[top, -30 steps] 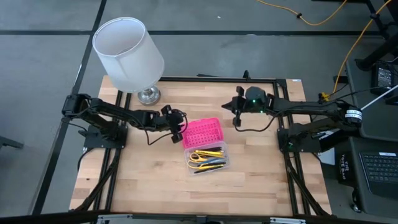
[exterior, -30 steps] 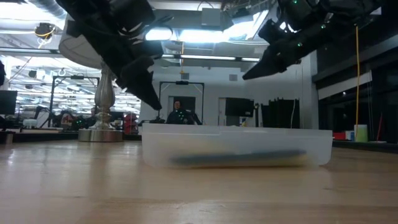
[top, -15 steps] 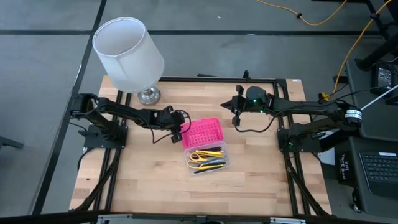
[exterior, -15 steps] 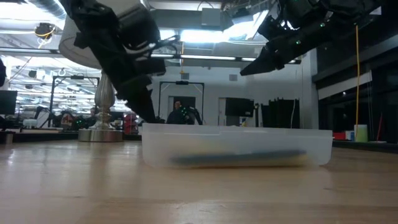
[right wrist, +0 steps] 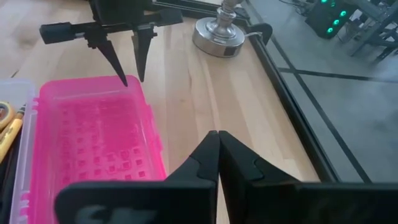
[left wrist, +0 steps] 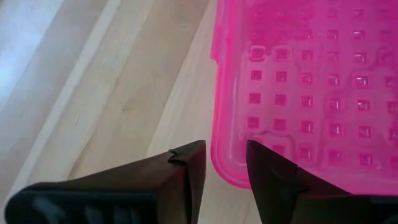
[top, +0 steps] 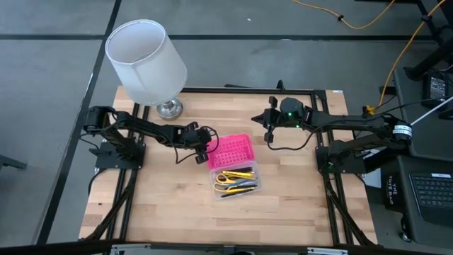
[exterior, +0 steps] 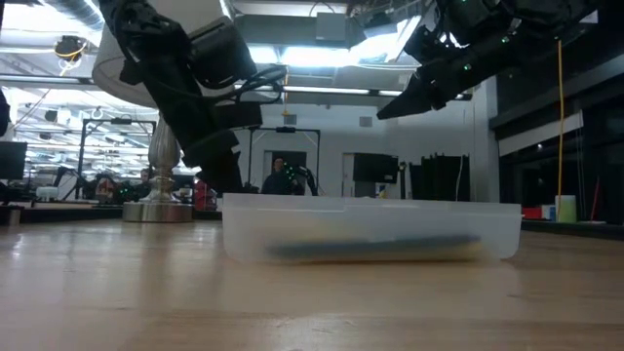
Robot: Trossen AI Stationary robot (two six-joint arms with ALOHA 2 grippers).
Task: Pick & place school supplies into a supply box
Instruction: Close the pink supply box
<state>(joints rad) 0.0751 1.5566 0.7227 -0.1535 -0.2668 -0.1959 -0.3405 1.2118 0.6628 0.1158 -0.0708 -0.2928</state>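
The supply box lies open mid-table: its clear base [top: 241, 185] holds the school supplies [top: 235, 178], yellow scissors and several pens and pencils. Its pink dotted lid [top: 232, 149] lies flat on the table on the base's far side. My left gripper [top: 207, 147] is open and slants down at the lid's left rim; one finger [left wrist: 186, 165] stands outside the rim, the other [left wrist: 267, 171] over the lid. My right gripper [top: 267, 138] hangs shut above the table, right of the lid, holding nothing. My left gripper straddles the pink lid's left rim near a corner [left wrist: 222, 168], coming slanting down from the table's left. I cannot tell whether either finger touches the rim.
A lamp with a white shade [top: 145, 60] and a metal foot [top: 168, 108] stands at the far left corner. Bare wood lies in front of the box and on both sides. A black frame [top: 311, 92] runs round the table. A person [exterior: 281, 175] shows far behind.
My left gripper has come down and a little toward the table's right edge, closing in on the pink lid's left rim. The lid and box have not moved.
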